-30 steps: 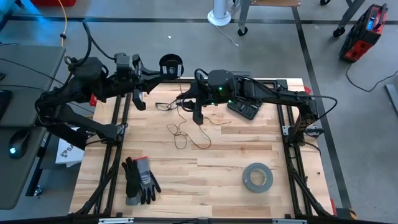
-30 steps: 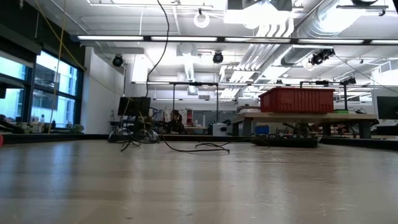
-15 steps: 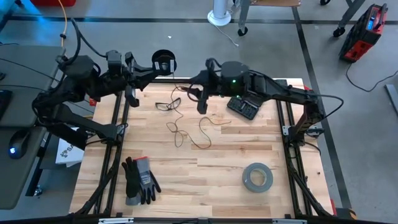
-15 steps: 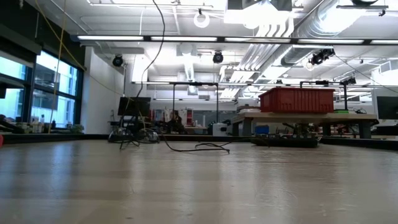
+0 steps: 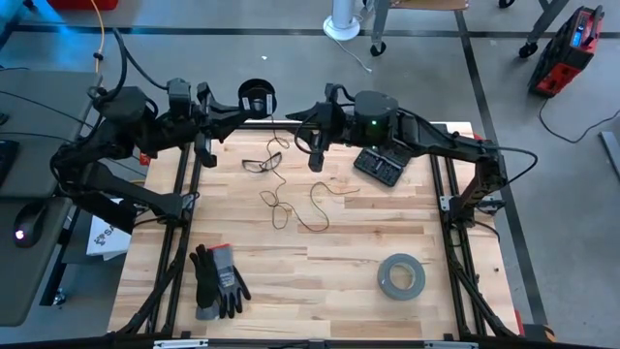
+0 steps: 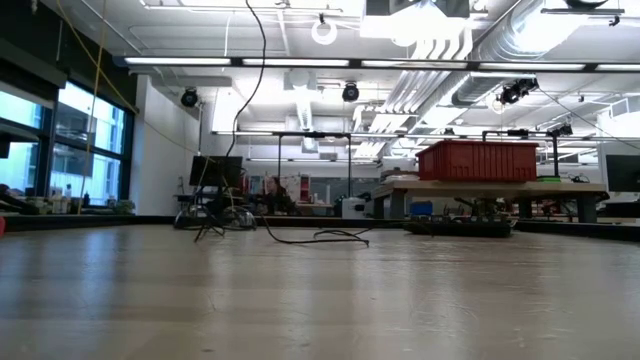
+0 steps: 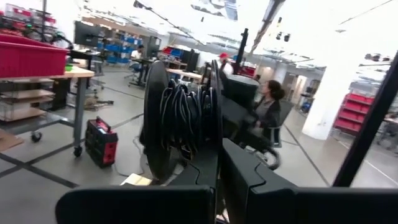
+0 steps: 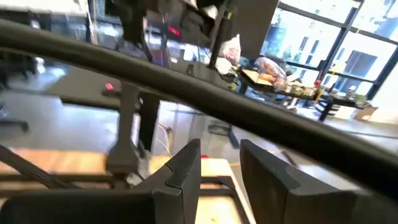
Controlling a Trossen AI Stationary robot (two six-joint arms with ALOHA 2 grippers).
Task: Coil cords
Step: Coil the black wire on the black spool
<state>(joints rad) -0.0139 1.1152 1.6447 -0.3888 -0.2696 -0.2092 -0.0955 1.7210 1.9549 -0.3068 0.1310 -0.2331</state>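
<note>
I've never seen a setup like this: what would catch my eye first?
Two dark arms meet over the table's far edge. The left claw grips a small black spool, wound with cord, beyond that edge. A thin dark cord trails in loose loops across the wooden table, with a grey tape roll near the front.

Spool (image 5: 258,98): past table (image 5: 320,276) far edge, at left gripper (image 5: 244,107) | cord (image 5: 291,199): on table, centre-far | right gripper (image 5: 308,136): right of spool, above far edge | glasses (image 5: 258,163): far left | gloves (image 5: 218,281): near left | tape roll (image 5: 401,275): near right
</note>
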